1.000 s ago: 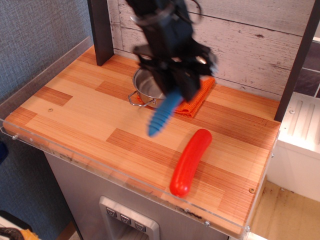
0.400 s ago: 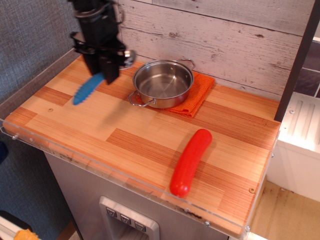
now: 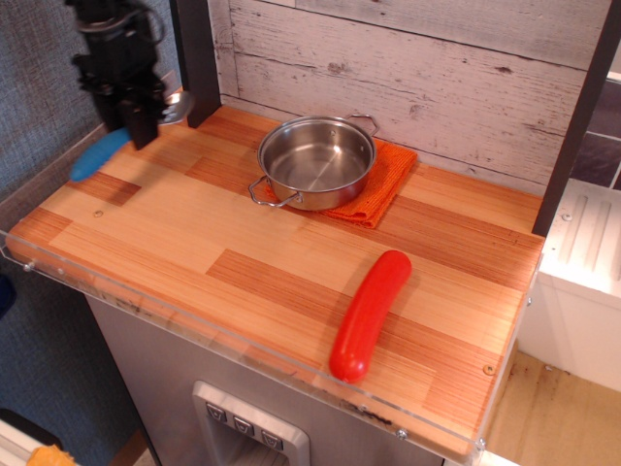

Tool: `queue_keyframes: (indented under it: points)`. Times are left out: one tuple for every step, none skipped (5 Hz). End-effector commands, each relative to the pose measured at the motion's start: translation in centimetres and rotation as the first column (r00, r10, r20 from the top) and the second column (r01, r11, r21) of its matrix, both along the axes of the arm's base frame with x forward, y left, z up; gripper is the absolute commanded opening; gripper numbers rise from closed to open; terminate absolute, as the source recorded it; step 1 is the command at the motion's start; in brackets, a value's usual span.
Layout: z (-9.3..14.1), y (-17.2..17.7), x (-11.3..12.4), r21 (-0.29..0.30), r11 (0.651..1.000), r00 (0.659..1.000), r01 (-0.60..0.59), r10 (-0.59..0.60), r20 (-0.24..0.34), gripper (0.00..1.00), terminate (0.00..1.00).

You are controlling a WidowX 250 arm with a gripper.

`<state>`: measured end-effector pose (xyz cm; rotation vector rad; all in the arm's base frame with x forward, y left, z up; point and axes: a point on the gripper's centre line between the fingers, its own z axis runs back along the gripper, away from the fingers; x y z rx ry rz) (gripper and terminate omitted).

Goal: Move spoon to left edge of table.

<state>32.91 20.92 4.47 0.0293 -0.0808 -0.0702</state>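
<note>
My gripper (image 3: 136,115) is black and hangs over the far left edge of the table (image 3: 194,233). It is shut on the spoon (image 3: 102,152). The spoon's blue ribbed handle points down and left over the table's left edge. Its shiny round bowl (image 3: 176,107) sticks out to the right of the fingers. The spoon is held in the air, above the wood.
A steel pot (image 3: 316,160) sits on an orange cloth (image 3: 386,180) at the back middle. A long red sausage-shaped object (image 3: 369,313) lies near the front right. A dark post (image 3: 197,58) stands just right of my gripper. A wood-plank wall lines the back.
My gripper has carried the spoon from above the pot leftward across the table, and it now sits over the left edge.
</note>
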Motion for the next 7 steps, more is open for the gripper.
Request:
queue_keyframes:
  points:
    - [1.3,0.2,-2.9,0.029,0.999,1.000,0.017,-0.017,0.001,0.00,0.00]
    - [0.9,0.0,-3.3,0.023,1.000,1.000,0.007,-0.007,-0.002,0.00,0.00]
    - [0.5,0.3,-3.3,0.033,0.999,1.000,-0.029,0.029,-0.010,0.00,0.00]
    - [0.4,0.6,-3.5,0.028,0.989,0.989,-0.147,0.148,-0.024,0.00,0.00]
    - [1.0,0.5,-3.8,0.021,0.981,0.981,-0.190,0.191,-0.025,1.00,0.00]
    - [2.8,-0.2,-4.2,0.001,0.989,0.989,-0.145,0.145,0.012,1.00,0.00]
    - [5.6,-2.5,-4.8,-0.010,1.000,0.998,-0.005,0.006,0.068,1.00,0.00]
